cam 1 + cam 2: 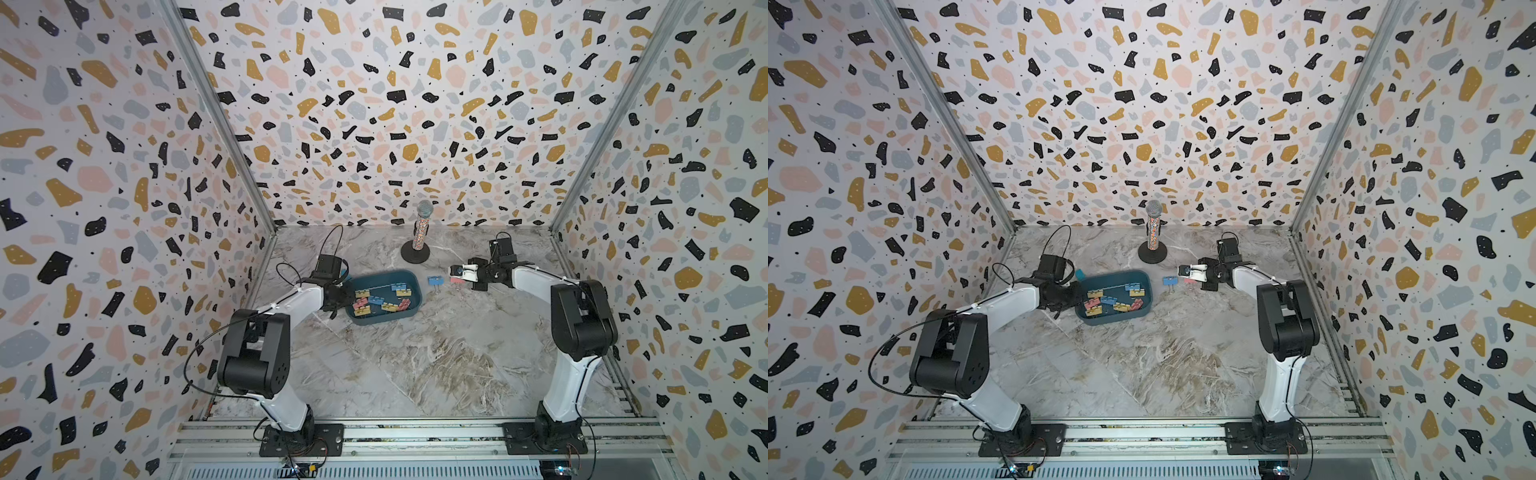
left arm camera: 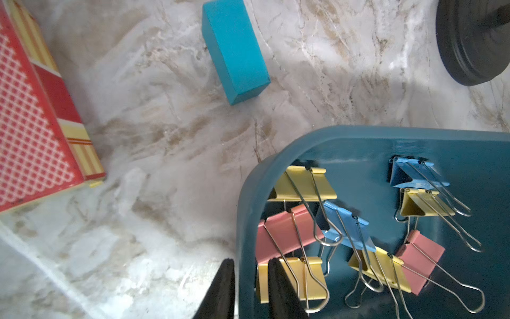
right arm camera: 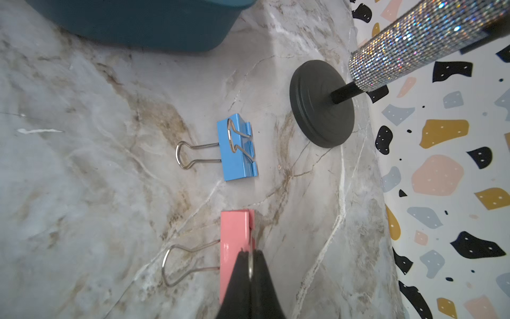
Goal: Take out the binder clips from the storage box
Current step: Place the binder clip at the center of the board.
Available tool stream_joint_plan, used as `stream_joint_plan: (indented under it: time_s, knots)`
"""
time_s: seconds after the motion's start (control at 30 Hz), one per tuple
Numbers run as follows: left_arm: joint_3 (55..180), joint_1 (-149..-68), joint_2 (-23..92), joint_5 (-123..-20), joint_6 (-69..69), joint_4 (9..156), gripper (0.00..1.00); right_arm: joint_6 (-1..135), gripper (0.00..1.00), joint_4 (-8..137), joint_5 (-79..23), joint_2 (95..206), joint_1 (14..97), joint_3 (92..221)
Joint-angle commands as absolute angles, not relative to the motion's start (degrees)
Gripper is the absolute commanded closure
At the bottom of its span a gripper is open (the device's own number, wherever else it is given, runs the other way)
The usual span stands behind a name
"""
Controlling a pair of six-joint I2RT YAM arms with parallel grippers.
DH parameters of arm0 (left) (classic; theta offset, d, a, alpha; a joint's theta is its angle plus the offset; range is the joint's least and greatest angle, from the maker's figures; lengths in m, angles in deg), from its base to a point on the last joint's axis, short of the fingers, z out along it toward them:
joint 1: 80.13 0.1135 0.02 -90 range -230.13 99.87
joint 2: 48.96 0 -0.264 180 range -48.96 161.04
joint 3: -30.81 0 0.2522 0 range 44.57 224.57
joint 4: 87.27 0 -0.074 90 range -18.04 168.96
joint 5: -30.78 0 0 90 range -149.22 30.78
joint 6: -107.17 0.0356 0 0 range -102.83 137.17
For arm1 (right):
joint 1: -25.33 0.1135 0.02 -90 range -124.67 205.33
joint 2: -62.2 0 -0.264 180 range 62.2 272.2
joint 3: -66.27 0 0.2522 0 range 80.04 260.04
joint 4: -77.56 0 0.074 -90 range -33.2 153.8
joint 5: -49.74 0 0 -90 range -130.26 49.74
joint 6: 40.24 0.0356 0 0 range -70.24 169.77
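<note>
The binder clips [image 2: 345, 229]: eight by my count are lying in the storage box [image 2: 358, 138], overlapping across its floor. Two are outside it, toward the right arm. A blue clip [image 3: 237, 147] is lying free on the surface [image 1: 415, 374], and a pink clip [image 3: 237, 229] is just beside it. The right claw [image 3: 249, 252] is pinching the pink clip's wire handle. The left claw [image 2: 249, 262] is clamping the box's wall, one finger inside and one outside.

Judging progress: roughly a fifth done.

The pink clip is hanging just above the surface. The box is running off the left wrist view, and the tangled handles are making the count uncertain.
</note>
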State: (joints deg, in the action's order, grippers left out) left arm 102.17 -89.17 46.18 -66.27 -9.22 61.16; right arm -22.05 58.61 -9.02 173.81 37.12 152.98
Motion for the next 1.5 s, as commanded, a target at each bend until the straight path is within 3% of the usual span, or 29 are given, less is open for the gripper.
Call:
stream_joint_plan:
  time_s: [0.0,1.47]
  knots:
    - [101.61,-88.92,44.88,-66.25,-9.46,62.09,0.75,-22.22,1.0,60.78,-9.23,174.03,37.1,154.3]
    - [101.26,-88.92,44.87,-66.47,-9.72,61.85,0.75,-26.45,1.0,64.3,-10.21,177.95,37.19,152.04]
